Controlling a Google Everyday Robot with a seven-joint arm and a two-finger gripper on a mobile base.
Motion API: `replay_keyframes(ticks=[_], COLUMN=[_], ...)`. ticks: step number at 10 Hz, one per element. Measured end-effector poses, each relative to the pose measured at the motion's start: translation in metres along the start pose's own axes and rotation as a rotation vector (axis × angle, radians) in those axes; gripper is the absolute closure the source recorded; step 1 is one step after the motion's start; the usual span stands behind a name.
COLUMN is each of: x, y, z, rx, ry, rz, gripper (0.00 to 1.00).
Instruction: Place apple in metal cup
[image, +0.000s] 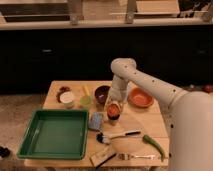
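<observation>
Smooth white arm (150, 86), gripper (113, 106) below

Wooden desk (55, 89), light top. Landmark: green tray (54, 134), front-left corner. Behind the tray: white cup (66, 98), a dark red item (63, 90) beyond it, a small green cup (86, 100) to its right. Dark red bowl (102, 93) further right, orange bowl (140, 97) beyond that. Just right of the tray: blue sponge (96, 120), then metal cup (113, 118); the apple (112, 108) sits in that cup, the open claw above it. Right-front of tray: brush (112, 136), wooden block (127, 142), fork (135, 157), green pepper (154, 146).
</observation>
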Motion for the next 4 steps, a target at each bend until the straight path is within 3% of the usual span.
replay_keyframes(ticks=[4], x=[-0.0036], y=[0.0027], z=[-0.0032], rx=[-0.005], ry=[-0.002], rz=[-0.004], gripper=[0.2])
